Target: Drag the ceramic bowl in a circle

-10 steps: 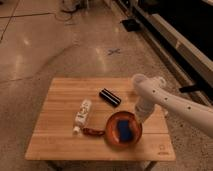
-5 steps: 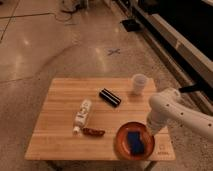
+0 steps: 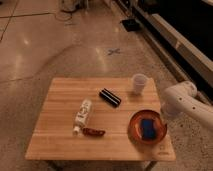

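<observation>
The ceramic bowl [image 3: 147,128] is wide, shallow and orange-red. It sits on the wooden table [image 3: 65,95] near the front right corner, with a blue rectangular object [image 3: 147,126] lying in it. My gripper [image 3: 163,117] is at the end of the white arm [image 3: 181,98], which comes in from the right. It reaches down to the bowl's right rim, and where it meets the rim is hidden.
A small white cup [image 3: 139,83] stands at the table's back right. A black bar-shaped object [image 3: 109,97] lies in the middle, and a white bottle [image 3: 83,113] lies left of centre. A red-brown object [image 3: 93,132] lies near the front edge. The bowl is close to the table's right and front edges.
The bowl has slid from the front middle toward the front edge, then to the right and slightly back. The arm has moved right with it. The other objects have not moved.
</observation>
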You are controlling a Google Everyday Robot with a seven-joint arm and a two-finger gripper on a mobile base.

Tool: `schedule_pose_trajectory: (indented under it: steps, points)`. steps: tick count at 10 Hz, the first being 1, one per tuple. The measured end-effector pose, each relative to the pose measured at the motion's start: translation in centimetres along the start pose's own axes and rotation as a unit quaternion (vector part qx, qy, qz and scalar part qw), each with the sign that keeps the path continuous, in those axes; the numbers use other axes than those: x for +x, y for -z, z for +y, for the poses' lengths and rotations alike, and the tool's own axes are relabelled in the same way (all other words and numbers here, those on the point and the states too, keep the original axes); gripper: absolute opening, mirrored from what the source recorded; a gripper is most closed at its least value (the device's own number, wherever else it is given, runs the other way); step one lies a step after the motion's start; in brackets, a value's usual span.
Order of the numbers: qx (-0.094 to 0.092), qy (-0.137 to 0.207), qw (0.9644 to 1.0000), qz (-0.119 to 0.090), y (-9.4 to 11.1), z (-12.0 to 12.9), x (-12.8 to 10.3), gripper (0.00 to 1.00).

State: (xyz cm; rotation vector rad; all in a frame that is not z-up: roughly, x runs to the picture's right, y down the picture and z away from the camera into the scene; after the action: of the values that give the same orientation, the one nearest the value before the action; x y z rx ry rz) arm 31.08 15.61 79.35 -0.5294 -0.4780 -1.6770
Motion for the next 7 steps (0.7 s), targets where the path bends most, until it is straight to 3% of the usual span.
schedule_pose_trajectory:
  steps: [3,5,7]
  points:
    - [0.020,0.052,0.9983,0.016,0.6,-6.2,2.8,0.00]
    - [0.039,0.085,0.9955,0.015,0.7,-10.1,2.5,0.00]
    - [0.060,0.114,0.9916,0.009,1.1,-12.9,0.9,0.00]
